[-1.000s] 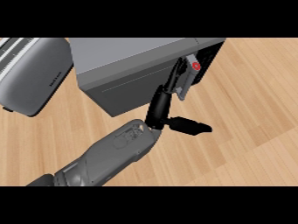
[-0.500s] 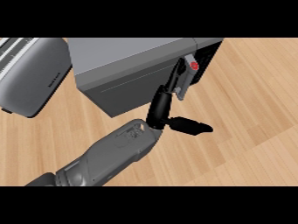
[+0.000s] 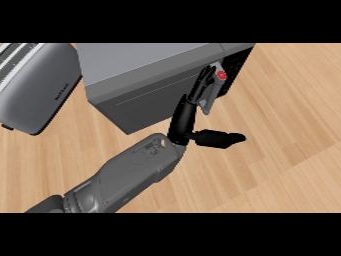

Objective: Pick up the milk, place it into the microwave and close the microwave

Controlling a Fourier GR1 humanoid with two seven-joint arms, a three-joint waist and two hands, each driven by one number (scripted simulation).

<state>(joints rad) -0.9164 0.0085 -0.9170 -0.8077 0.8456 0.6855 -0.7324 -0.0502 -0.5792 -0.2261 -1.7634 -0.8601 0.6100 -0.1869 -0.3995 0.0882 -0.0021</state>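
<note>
Head view: milk (image 3: 215,88) at the microwave (image 3: 143,75) mouth

Left hand (image 3: 180,122), frame centre, is open: fingers (image 3: 201,89) straight along the milk, thumb (image 3: 219,137) splayed right, clear of it. The milk leans at the microwave's dark opening, upper right of centre. It is probably light, smooth and dentable, best gripped across its flat sides.

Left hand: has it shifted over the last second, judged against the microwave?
No. The left hand sits where it was: fingers up beside the milk at the microwave's right end, thumb pointing right over the counter.
</note>
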